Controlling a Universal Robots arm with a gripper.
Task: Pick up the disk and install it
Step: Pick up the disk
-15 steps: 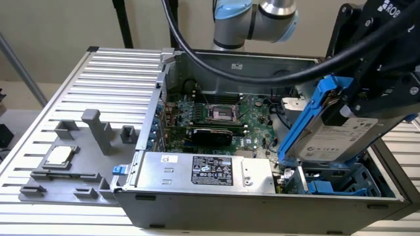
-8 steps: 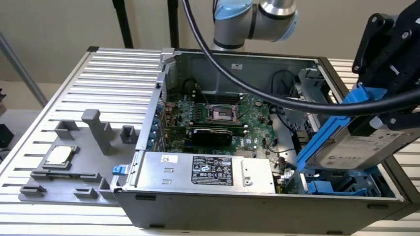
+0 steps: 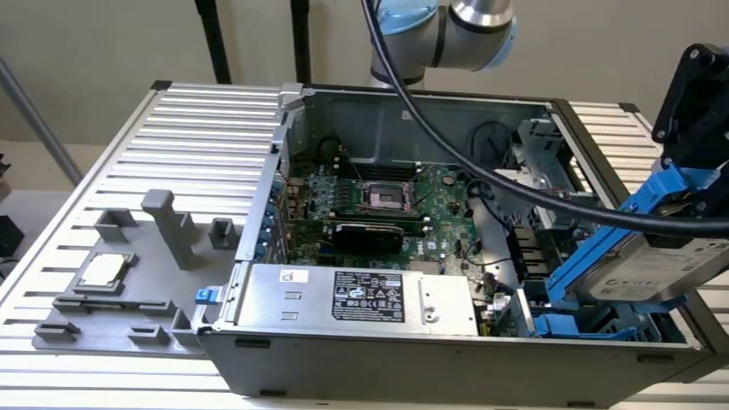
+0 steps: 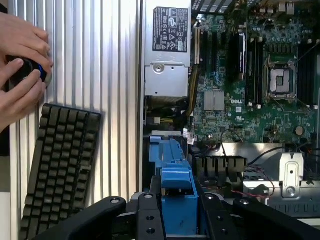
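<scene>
1 gripper [image 3: 689, 192] pinches the disk [image 3: 651, 272], its black fingers [image 4: 145, 212] pressed against the blue rail from both sides; in the wrist view the gripper [image 4: 178, 210] has the disk [image 4: 175, 170] running straight out between them. The disk hangs tilted, label side showing, above the corner of the open case [image 3: 456, 363] at the exterior view's right, over the blue bay [image 3: 569, 325]. Whether its lower edge touches the bay cannot be told. Inside the case lie the green board [image 3: 376, 201] and, nearer the front wall, the silver supply [image 3: 353, 299] with its black-and-white label. 1 thick black cable [image 3: 456, 145] sweeps from the arm across the case to the gripper. On the ribbed table [image 3: 205, 120] at the exterior view's left, a grey fixture [image 3: 137, 290] carries a small silver chip [image 3: 102, 272]. In the wrist view, 2 hands [image 4: 20, 65] cup a black knob [image 4: 25, 70] near a black keyboard [image 4: 60, 165].
</scene>
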